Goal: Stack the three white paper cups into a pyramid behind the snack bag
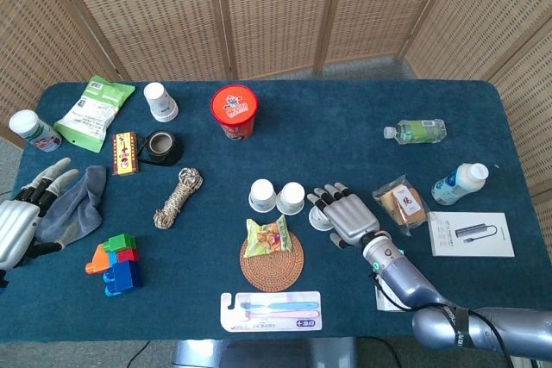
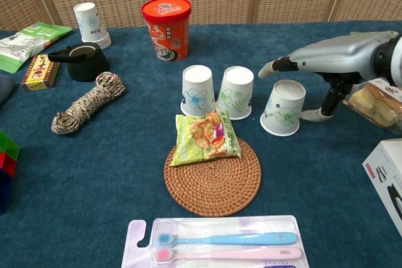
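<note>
1. Three white paper cups stand upside down on the blue tabletop (image 2: 94, 174), just behind the snack bag (image 2: 205, 136).
2. The left cup (image 2: 197, 90) and the middle cup (image 2: 237, 92) stand close side by side and upright on their rims; none is stacked on another.
3. The right cup (image 2: 284, 107) sits a little apart to the right of them and stands upright on its rim.
4. The snack bag lies partly on the far edge of a round woven coaster (image 2: 213, 177), near the front middle of the tabletop.
5. The right hand (image 2: 326, 67) reaches over the right cup with its fingers spread above the cup's top and the thumb down beside its right wall; it grips nothing, and whether the thumb touches the cup cannot be told.
6. In the head view the right hand (image 1: 343, 213) covers most of that cup.
7. The left hand (image 1: 21, 217) hovers at the far left edge with fingers apart and nothing held, beside a grey cloth (image 1: 73, 206).
8. A red tub (image 2: 166, 27) stands behind the cups, and a coil of rope (image 2: 88, 101) lies to their left.
9. A toothbrush pack (image 2: 220, 246) lies at the near edge in front of the coaster.
</note>
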Available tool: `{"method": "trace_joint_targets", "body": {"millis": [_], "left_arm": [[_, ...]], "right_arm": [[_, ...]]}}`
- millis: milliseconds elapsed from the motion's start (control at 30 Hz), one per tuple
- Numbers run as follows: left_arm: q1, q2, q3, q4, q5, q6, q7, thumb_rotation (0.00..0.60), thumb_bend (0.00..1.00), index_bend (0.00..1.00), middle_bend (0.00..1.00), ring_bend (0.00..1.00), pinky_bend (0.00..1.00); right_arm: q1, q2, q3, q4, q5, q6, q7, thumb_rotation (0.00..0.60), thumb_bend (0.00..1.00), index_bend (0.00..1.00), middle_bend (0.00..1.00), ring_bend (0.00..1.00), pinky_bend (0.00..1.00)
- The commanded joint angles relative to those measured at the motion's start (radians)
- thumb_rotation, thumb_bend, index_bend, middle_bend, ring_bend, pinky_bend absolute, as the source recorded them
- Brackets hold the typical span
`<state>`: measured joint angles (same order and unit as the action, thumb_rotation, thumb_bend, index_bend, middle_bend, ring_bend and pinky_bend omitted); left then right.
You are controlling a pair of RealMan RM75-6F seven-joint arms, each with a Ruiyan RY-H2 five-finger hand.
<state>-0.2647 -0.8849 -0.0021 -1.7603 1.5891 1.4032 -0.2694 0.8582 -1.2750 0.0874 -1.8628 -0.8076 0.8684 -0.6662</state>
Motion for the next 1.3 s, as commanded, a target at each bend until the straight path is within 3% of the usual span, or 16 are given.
{"method": "trace_joint_targets", "body": {"millis": [33,333,500,767,1300], "left_arm": [[0.001,0.001,-0.001,-0.001,0.0,-0.001,0.0,0.6,0.45,0.07,0.0,0.0,0.19],[0.007,0.002,-0.005,-0.002,0.0,-0.005,0.001,0.6,0.45,0.07,0.0,0.0,0.19],[0.011,0.004,-0.008,-0.001,-0.002,-0.005,-0.002,0.6,0.45,0.06,0.0,0.0,0.19],[0.017,0.009,-0.01,0.001,0.0,-0.006,-0.006,0.6,0.45,0.07,0.0,0.0,0.2],[0.015,0.01,-0.017,-0.005,0.001,-0.02,-0.001,0.6,0.45,0.07,0.0,0.0,0.2]], "right_arm": [[0.006,-0.003,-0.007,0.01,0.0,-0.003,0.011,0.6,0.43,0.0,0.0,0.0,0.15],[0.023,-0.011,-0.031,0.033,-0.002,-0.012,0.034,0.6,0.44,0.01,0.0,0.0,0.29],[0.036,-0.022,-0.038,0.058,-0.001,-0.026,0.049,0.6,0.46,0.1,0.05,0.02,0.43],[0.037,-0.039,-0.045,0.098,-0.03,-0.019,0.085,0.6,0.51,0.21,0.16,0.13,0.62],[0.016,-0.056,-0.052,0.144,-0.081,-0.003,0.148,0.6,0.53,0.31,0.26,0.23,0.73]]}}
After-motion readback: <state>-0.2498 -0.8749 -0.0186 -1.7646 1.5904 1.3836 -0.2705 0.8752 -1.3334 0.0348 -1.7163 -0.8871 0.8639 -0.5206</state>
